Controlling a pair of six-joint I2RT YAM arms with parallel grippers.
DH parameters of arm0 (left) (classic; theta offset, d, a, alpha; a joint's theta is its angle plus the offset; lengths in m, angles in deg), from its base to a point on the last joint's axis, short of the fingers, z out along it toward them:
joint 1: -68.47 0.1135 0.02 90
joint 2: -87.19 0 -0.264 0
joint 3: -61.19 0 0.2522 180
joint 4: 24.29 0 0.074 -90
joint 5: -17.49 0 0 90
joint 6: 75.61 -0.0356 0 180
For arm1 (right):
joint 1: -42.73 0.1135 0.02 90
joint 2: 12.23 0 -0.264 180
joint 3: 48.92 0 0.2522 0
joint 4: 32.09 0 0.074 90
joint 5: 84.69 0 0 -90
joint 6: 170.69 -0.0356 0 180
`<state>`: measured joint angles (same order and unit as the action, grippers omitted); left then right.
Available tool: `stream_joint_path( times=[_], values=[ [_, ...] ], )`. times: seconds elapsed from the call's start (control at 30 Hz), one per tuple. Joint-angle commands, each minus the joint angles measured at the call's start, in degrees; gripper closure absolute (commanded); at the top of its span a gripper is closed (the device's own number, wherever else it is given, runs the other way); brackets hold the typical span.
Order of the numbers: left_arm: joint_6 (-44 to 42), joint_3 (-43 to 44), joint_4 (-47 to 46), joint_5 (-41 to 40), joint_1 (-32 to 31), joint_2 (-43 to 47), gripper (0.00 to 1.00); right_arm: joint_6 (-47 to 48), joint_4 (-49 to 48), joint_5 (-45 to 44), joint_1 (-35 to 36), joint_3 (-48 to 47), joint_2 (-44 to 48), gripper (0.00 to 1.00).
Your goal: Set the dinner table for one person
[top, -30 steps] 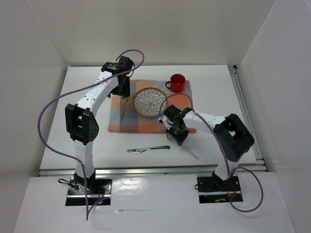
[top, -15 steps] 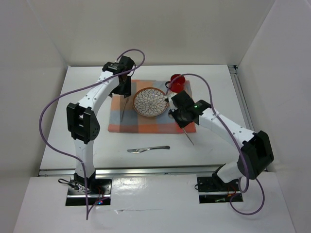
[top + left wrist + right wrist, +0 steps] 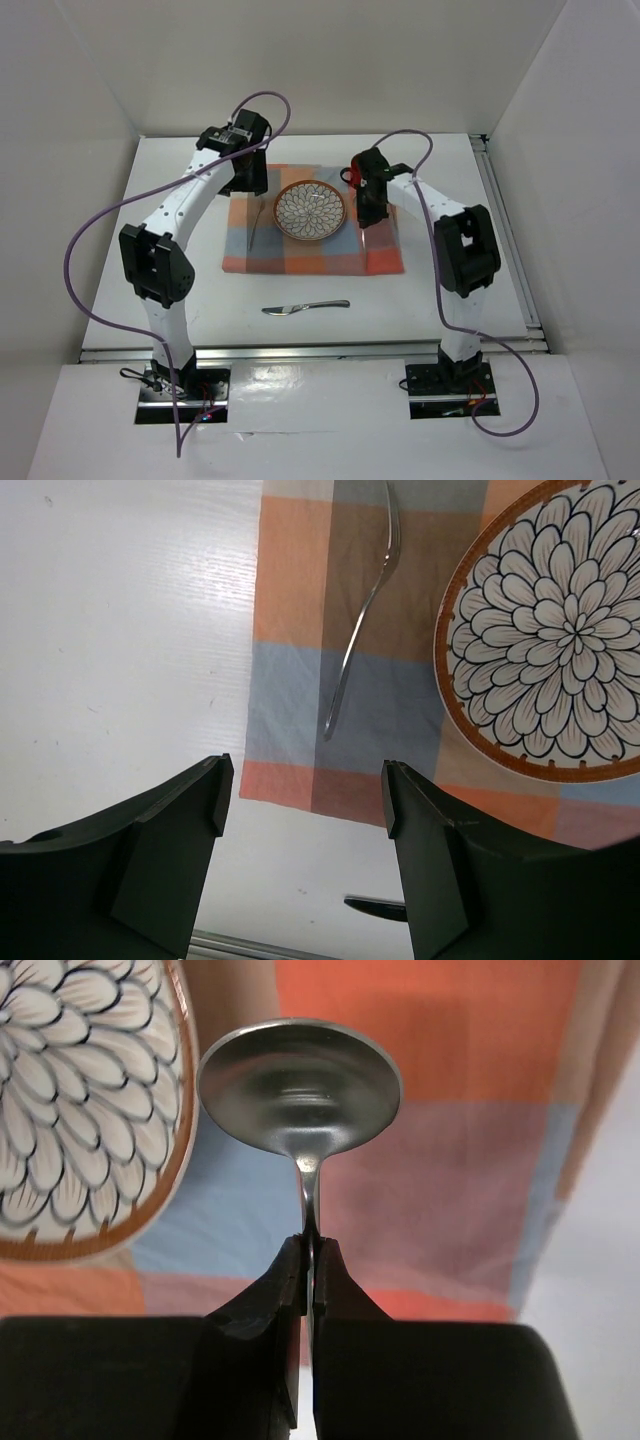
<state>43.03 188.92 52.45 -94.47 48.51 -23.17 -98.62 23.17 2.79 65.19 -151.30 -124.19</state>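
White walls enclose the large flat white table [image 3: 440, 290], spread beneath both arms. On it we note an orange-and-blue-grey checked cloth [image 3: 300, 255] bearing a flower-patterned round plate [image 3: 311, 210] and a steel fork [image 3: 362, 610]. Left tool [image 3: 305, 780] hangs over the cloth, fingers apart. Right tool [image 3: 308, 1260] is clamped on the handle of a shiny metal spoon [image 3: 300, 1085], just beside the plate.
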Motion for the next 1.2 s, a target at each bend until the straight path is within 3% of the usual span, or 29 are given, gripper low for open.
stream_joint_path(
  times=[0.0, 0.17, 0.3, 0.33, 0.4, 0.6, 0.7, 0.77, 0.8, 0.97, 1.17],
  values=[
    [0.7, -1.6, 1.0, -0.4, -0.2, 2.2, 0.22, -3.6, -2.3, -0.3, 0.4, -4.3, -2.6, 1.0],
    [1.2, -2.7, 0.5, -0.4, -0.2, 2.2, 0.22, -5.4, -4.0, 1.0, -0.8, -4.3, -5.8, 1.0],
    [1.2, -2.7, 1.0, -0.4, -0.2, 2.2, 0.22, -5.4, -4.5, 1.6, -0.8, -4.3, -6.4, 0.68],
    [1.2, -2.1, 1.0, -0.4, -0.2, 2.2, 0.22, -5.4, -4.5, 0.9, -0.8, -4.3, -5.8, 0.49],
    [1.2, -2.1, 1.0, -0.4, -0.2, 2.2, 0.22, -5.4, -5.1, 0.9, -0.8, -3.2, -4.4, 0.4],
    [0.7, -0.5, 1.8, 0.9, -0.2, 2.2, 0.23, -0.9, -6.3, -2.5, 1.0, 3.0, 8.9, 0.37],
    [0.7, 1.2, 2.9, 0.3, -0.2, 2.7, 0.23, 8.1, -8.6, 2.0, 4.0, 11.2, 15.0, 0.34],
    [0.7, 1.2, 2.9, -0.3, -0.2, 3.3, 0.23, 12.3, -9.4, 5.3, 9.7, 17.3, 19.4, 0.31],
    [1.2, 1.2, 2.9, -0.3, -0.2, 3.9, 0.23, 15.3, -9.4, 5.3, 14.6, 18.7, 20.2, 0.31],
    [4.0, 2.8, 4.9, -5.5, -0.2, 5.2, 0.23, 18.0, -10.0, 1.6, 25.5, 23.6, 20.9, 0.41],
    [5.3, 1.4, 4.9, -6.2, -0.2, 7.4, 0.23, 21.5, -8.3, -0.3, 31.6, 21.3, 14.1, 0.32]
  ],
)
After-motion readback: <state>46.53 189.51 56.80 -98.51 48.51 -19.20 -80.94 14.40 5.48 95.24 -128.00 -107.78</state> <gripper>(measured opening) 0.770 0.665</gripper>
